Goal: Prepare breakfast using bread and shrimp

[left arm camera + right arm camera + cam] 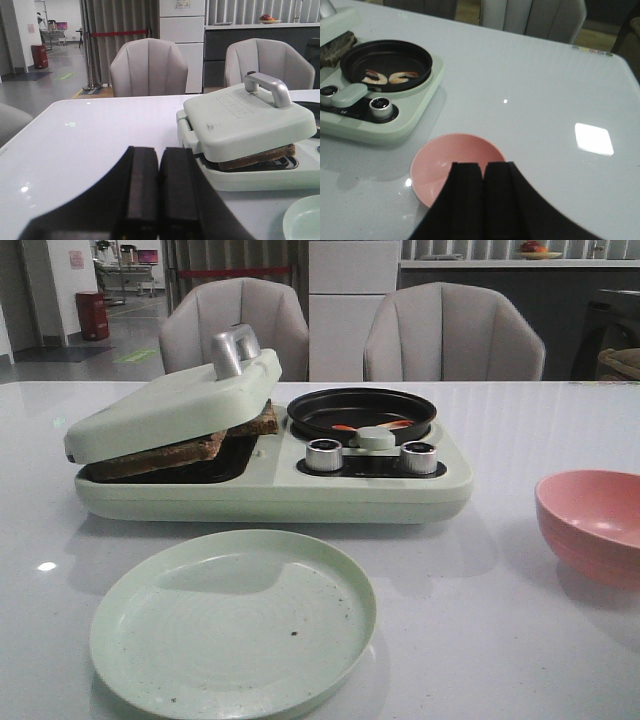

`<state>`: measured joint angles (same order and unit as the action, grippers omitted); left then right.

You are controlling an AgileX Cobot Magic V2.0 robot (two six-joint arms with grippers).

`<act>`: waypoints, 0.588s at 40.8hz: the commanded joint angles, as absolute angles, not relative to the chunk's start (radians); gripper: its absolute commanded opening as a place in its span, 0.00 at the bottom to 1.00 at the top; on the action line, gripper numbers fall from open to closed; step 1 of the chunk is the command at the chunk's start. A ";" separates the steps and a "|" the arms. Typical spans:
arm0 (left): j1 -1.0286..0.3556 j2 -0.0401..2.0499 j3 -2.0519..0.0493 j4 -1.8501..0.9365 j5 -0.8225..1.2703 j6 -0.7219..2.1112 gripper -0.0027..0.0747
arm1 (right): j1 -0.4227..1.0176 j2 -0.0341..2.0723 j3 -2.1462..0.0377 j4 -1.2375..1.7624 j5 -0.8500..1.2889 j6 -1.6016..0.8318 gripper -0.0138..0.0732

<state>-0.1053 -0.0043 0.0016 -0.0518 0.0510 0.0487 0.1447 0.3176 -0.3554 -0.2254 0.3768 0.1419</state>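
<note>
Brown-crusted bread [190, 445] lies in the pale green breakfast maker [270, 490], its lid [170, 405] resting tilted on the slices; the bread [257, 156] also shows under the lid in the left wrist view. Two orange shrimp [390, 77] lie in the small black pan [362, 412] on the maker's right side. My left gripper [159, 155] is shut and empty, hovering to the left of the maker. My right gripper [483, 170] is shut and empty above a pink bowl [445, 165]. Neither gripper appears in the front view.
A pale green plate [232, 620] sits in front of the maker near the table's front edge. The pink bowl [592, 525] stands at the right. Two silver knobs [323, 455] face forward on the maker. Two grey chairs [235, 330] stand behind the table.
</note>
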 commanded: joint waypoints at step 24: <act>-0.105 -0.021 0.032 -0.052 -0.037 0.037 0.17 | -0.009 -0.032 0.011 -0.211 -0.065 0.142 0.21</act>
<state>-0.1053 -0.0043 0.0016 -0.0518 0.0493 0.0472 -0.0132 -0.0097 0.0298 -0.2215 0.0431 0.1414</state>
